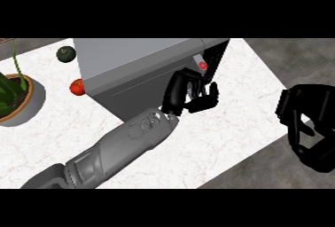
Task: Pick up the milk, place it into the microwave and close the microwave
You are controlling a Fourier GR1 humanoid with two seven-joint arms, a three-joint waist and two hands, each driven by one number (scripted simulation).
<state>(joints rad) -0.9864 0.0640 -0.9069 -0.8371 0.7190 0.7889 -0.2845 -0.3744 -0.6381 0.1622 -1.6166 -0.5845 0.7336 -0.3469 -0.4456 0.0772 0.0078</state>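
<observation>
Head view: we see left hand (191, 95) spread, holding nothing, at the microwave (131, 57) front. The microwave's handle sits just beyond its fingertips; no milk is in view. Placing looks done; the microwave door already looks shut, or nearly so.

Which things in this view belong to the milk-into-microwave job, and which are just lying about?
Job: microwave; grey, red-ringed handle on its door; left hand at its front.
Lying about: potted plant; red fruit; dark green fruit; resting right hand.
</observation>
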